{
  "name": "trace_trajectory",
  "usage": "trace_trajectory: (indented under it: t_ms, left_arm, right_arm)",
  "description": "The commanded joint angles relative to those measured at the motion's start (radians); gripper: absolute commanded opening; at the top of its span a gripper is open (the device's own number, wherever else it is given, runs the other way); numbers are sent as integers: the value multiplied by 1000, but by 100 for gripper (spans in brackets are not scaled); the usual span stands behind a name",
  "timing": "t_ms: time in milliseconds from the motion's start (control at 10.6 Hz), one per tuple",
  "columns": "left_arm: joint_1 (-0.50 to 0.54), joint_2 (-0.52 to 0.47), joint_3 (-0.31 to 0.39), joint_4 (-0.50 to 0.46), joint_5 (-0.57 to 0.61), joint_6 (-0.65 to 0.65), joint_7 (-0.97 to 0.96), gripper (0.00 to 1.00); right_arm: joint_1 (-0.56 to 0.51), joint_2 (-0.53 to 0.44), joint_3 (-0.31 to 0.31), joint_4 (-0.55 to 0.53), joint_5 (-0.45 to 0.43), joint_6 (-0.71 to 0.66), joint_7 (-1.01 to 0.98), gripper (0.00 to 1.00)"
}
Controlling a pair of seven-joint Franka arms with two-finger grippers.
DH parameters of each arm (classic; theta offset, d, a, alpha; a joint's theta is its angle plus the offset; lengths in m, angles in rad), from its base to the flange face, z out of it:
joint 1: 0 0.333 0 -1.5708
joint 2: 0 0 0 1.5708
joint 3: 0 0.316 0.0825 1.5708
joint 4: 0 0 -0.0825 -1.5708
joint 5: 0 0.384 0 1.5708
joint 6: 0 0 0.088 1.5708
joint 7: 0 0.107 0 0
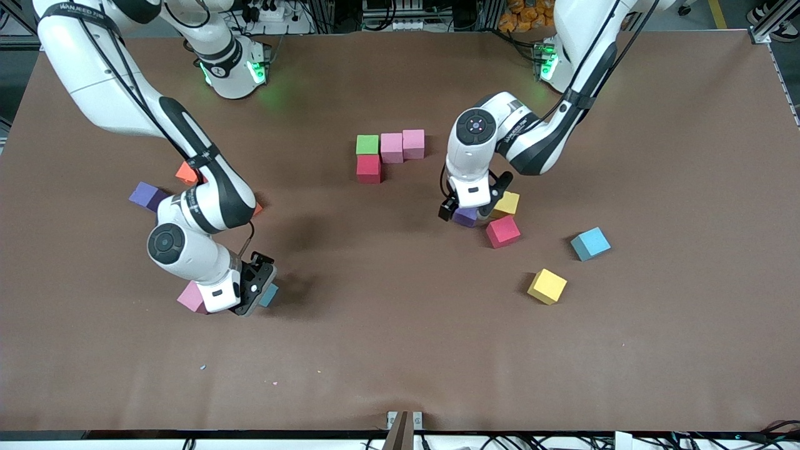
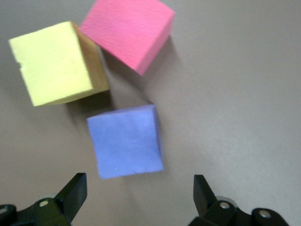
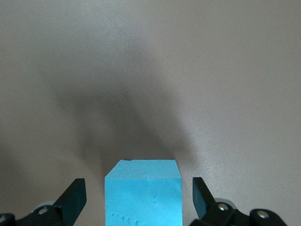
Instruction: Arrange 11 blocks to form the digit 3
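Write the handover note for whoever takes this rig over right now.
Left claw: open, low over the purple block, beside a yellow block and a red block.
Right claw: open, straddling a light blue block, not shut on it.
Done: green block, two pink blocks and a second red block grouped mid-table.
Left: about ten more blocks to place; loose ones lie toward both ends of the table.

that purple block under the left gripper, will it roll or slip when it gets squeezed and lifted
The purple block probably won't roll: it sits flat on the table on a square face. Its matte, foam-looking surface should grip rather than slip, and may dent slightly. The left gripper has open fingers; the yellow block sits close, so a nudge seems possible.
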Motion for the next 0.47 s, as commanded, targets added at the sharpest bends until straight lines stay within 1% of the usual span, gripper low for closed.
trace_trajectory:
  t_ms: [0, 94, 188, 282, 377]
  left_arm:
    - [35, -21, 5, -38, -2, 26, -30, 100]
    - [63, -19, 5, -38, 0, 48, -30, 100]
    - [69, -10, 7, -38, 9, 62, -30, 100]
    - [72, 12, 7, -36, 24, 76, -36, 100]
    - [71, 38, 7, -36, 40, 92, -48, 100]
  right_arm:
    - [1, -7, -4, -16, 8, 20, -22, 100]
    - [1, -7, -6, -16, 8, 20, -22, 100]
    - [1, -9, -6, -16, 8, 18, -17, 81]
    - [1, -10, -6, -15, 8, 15, -11, 54]
    - [2, -12, -5, -15, 10, 12, -8, 29]
